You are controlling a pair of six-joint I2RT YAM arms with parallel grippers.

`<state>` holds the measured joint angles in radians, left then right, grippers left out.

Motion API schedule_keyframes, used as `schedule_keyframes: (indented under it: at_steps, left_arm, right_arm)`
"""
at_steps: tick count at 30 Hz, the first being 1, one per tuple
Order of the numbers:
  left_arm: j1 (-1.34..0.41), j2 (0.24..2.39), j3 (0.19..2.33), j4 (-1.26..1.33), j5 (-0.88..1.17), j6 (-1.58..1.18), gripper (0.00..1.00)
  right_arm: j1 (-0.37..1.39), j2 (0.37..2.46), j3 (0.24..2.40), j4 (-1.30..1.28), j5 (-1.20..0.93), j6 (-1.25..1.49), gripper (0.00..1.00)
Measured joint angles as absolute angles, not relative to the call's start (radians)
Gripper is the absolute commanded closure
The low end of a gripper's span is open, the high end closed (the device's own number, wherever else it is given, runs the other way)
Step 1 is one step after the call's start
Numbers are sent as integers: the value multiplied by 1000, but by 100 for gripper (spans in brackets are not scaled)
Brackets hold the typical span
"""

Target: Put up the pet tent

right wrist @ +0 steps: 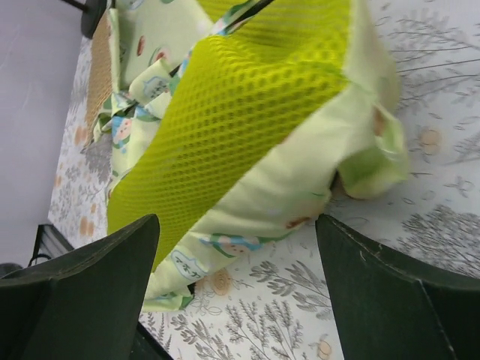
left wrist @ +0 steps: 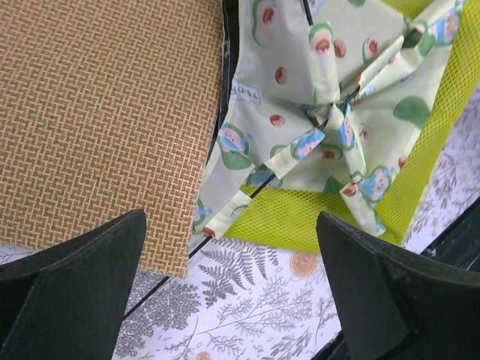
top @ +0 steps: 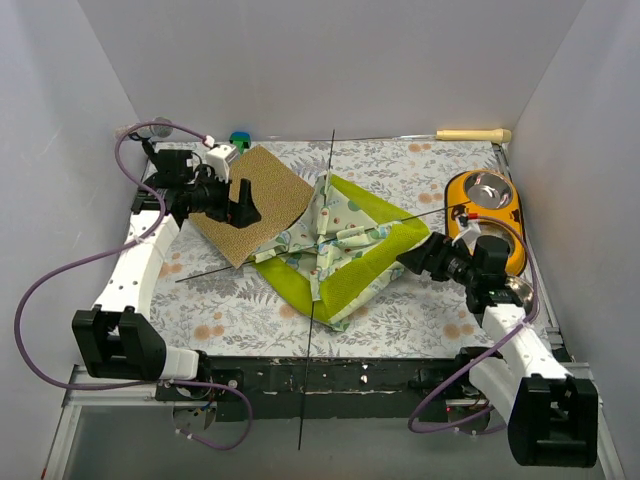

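Black frame bar (top: pixel 330 378) runs along near edge with both arm bases at its ends. Floral-print counter (top: pixel 250 300) beyond it. Right gripper (top: pixel 415 255) sits low at right of centre, jaws spread wide, gripping nothing; in the wrist view the right gripper (right wrist: pixel 238 217) faces the tent's right corner, mesh and cream hem just ahead of the fingers (right wrist: pixel 97 277), not clamped. Pet tent (top: pixel 335 245) lies collapsed in mid counter, not standing: lime mesh lining shows on near and right sides, printed cream-green fabric bunched in a knot at centre. Printed pattern shows on the pet tent (left wrist: pixel 330 112) in the left wrist view, mesh (left wrist: pixel 300 217) under it. Thin black poles cross over it: one pole (top: pixel 306 400) runs near to far past the frame bar, another pole (top: pixel 210 270) slants left to right. Left gripper (top: pixel 245 205) hangs over brown woven mat (top: pixel 262 200), jaws wide apart, empty; in the wrist view the left gripper (left wrist: pixel 230 217) looks down on the mat (left wrist: pixel 105 120) edge, which touches the tent's left side. Orange feeder (top: pixel 487 215) with two steel bowls sits at right, partly behind right arm. Wooden handle (top: pixel 473 135) lies along far edge at right, small green item (top: pixel 240 138) at far left, too small to tell.
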<state>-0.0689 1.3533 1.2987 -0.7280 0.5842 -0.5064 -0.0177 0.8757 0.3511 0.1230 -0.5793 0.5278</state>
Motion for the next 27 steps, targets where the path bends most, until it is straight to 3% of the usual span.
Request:
schedule_keyframes:
  at_steps: [3, 4, 7, 8, 9, 19, 27]
  left_arm:
    - [-80, 1369, 1293, -764, 606, -437, 2]
    - [-84, 1370, 1291, -768, 611, -424, 2]
    - [-97, 1370, 1286, -788, 624, -392, 2]
    - [-102, 1370, 1283, -790, 628, -384, 2]
    - [-105, 1370, 1281, -793, 630, -378, 2]
    - [-115, 1358, 1268, -752, 675, -451, 2]
    - [-115, 1358, 1364, -632, 767, -659, 2]
  right_arm:
    - [54, 932, 352, 203, -572, 558, 11]
    - [73, 952, 352, 234, -570, 570, 17]
    - [84, 990, 355, 280, -551, 574, 78]
    - [86, 999, 366, 279, -545, 579, 92]
    - [86, 1006, 384, 273, -540, 573, 99]
    - [86, 846, 679, 159, -547, 476, 99]
    - [86, 900, 1118, 113, -628, 387, 99]
